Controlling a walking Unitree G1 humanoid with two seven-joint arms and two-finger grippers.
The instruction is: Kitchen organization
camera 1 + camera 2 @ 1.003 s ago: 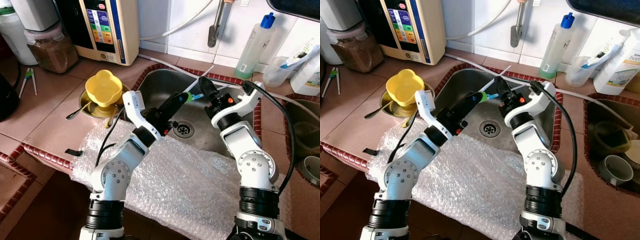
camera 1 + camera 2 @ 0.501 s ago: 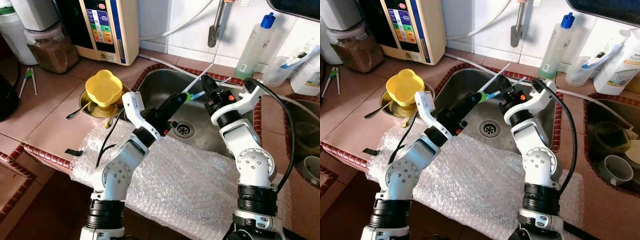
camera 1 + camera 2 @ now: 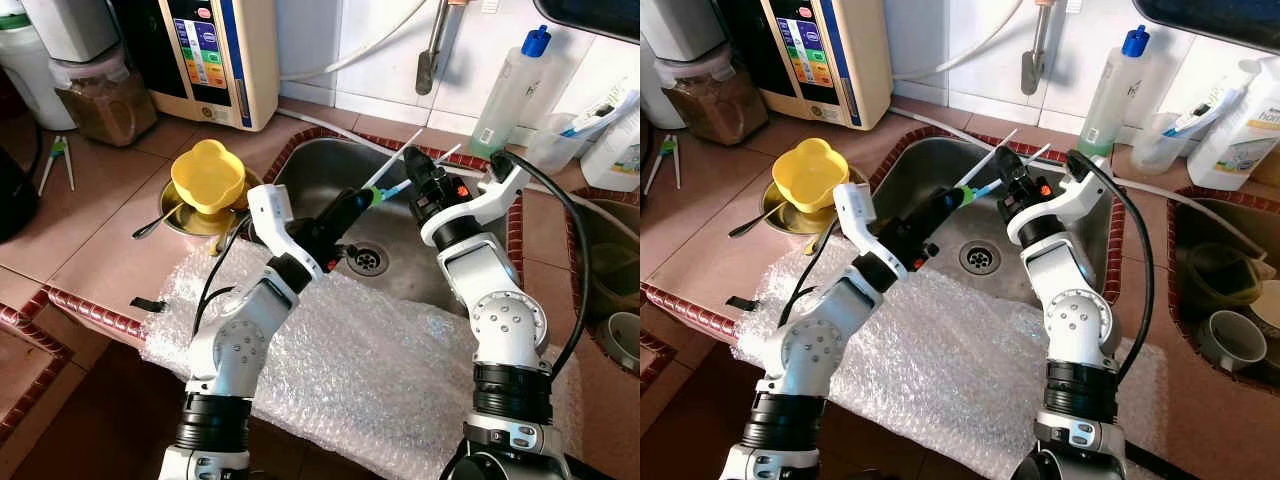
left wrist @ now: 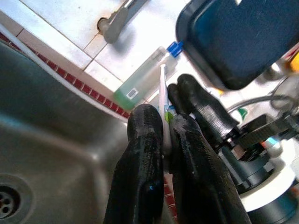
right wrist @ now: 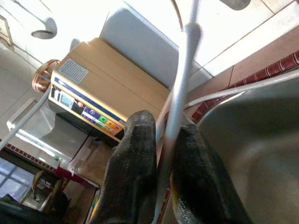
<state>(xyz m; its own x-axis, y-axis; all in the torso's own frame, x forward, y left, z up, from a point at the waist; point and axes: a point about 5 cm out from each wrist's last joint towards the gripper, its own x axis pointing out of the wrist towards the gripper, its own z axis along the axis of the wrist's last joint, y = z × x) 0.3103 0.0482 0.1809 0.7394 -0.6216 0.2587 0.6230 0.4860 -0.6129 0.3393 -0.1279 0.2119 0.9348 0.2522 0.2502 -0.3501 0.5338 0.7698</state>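
White-handled, the pair of joined chopsticks is hanging over the sink (image 3: 330, 165); my left gripper (image 4: 162, 122) is clamping it while my right gripper (image 5: 163, 126) is closing on its own thin stick (image 5: 182, 79), so I'm keeping them from crossing.

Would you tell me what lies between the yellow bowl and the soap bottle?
In the left eye view, the sink lies between the yellow bowl and the soap bottle, with both grippers holding thin sticks over it.
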